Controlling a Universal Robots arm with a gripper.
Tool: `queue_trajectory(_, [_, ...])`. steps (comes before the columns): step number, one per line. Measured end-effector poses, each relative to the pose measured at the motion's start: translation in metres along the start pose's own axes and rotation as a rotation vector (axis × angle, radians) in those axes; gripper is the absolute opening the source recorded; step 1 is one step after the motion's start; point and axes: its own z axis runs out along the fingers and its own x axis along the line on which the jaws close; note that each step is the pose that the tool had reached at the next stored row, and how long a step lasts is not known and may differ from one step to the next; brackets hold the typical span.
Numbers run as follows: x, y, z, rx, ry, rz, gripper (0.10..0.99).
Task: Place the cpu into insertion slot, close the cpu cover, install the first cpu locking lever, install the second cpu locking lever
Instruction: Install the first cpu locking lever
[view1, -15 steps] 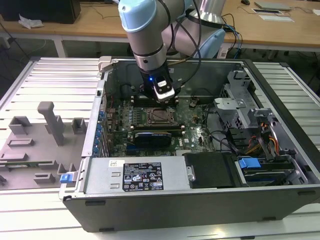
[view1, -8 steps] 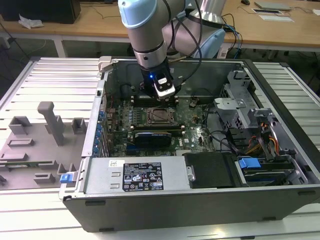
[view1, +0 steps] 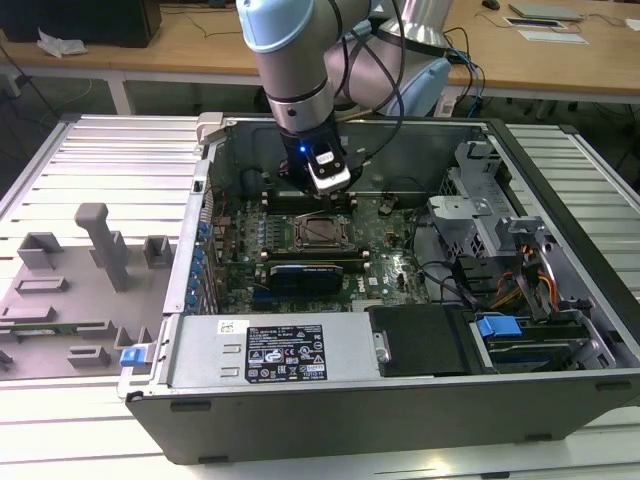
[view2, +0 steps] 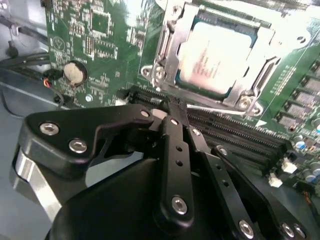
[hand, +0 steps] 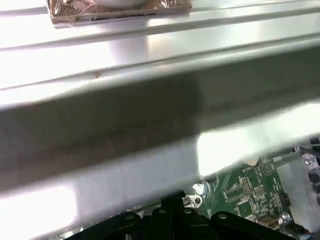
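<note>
In the second wrist view, the pale silver-grey square cpu (view2: 216, 56) sits in the upper right, framed by the thin silver metal cpu cover (view2: 167, 50); the black gripper (view2: 172, 107), fingers pressed together, hovers just below it, over black memory slots (view2: 235, 132).

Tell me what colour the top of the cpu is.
Pale silver-grey; the cpu shows best in the second wrist view.

You get even overhead room light in the exterior view, sharp throughout. In the second wrist view, glare whitens the cpu (view2: 216, 52) at one o'clock; the gripper (view2: 172, 107) looms soft. The first wrist view smears, blown highlights at twelve o'clock.
</note>
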Motion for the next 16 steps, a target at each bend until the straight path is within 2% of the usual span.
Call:
queue_trajectory(5, [0.0009,0.0015,0.0016,0.001,-0.0002,-0.001,0.106])
queue_trajectory(10, [0.0023,0.0003,0.0073,0.003,0.0007,-0.004,0.106])
queue_trajectory(16, [0.0024,-0.0020,0.0101,0.004,0.0035,-0.007,0.106])
